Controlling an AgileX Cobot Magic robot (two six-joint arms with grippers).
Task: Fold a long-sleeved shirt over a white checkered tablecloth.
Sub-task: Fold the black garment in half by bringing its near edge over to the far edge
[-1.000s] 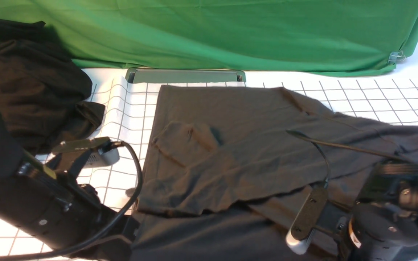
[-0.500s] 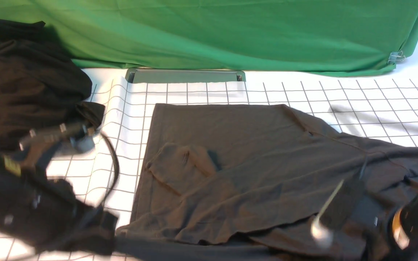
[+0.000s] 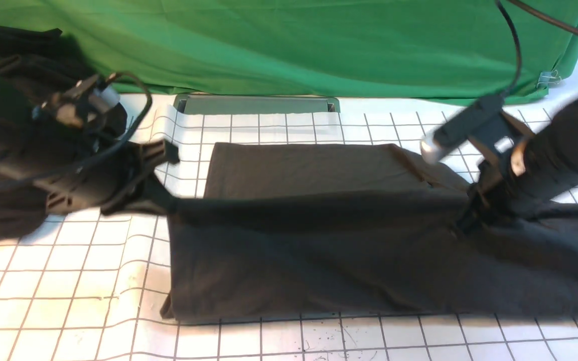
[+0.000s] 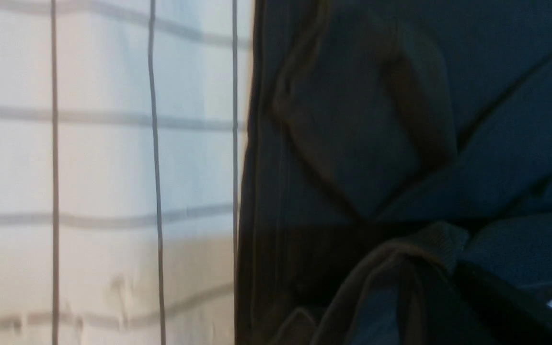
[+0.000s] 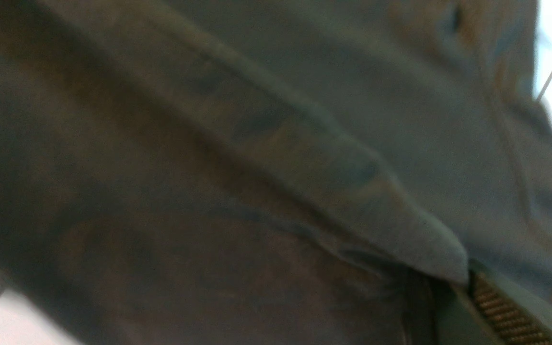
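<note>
Both arms have risen: left gripper (image 3: 162,203) and right gripper (image 3: 462,224), clamped tight on the long-sleeved shirt (image 3: 319,255), stretch its hem above the white checkered tablecloth (image 3: 68,281) (fold apparently half done).

No text, label, brand or number can be read in any of the three views. The long-sleeved shirt (image 3: 319,260) is seen only as plain dark cloth, and the white checkered tablecloth (image 3: 58,281) is marked by nothing but its grid of thin dark lines and a few small dark smudges.
</note>
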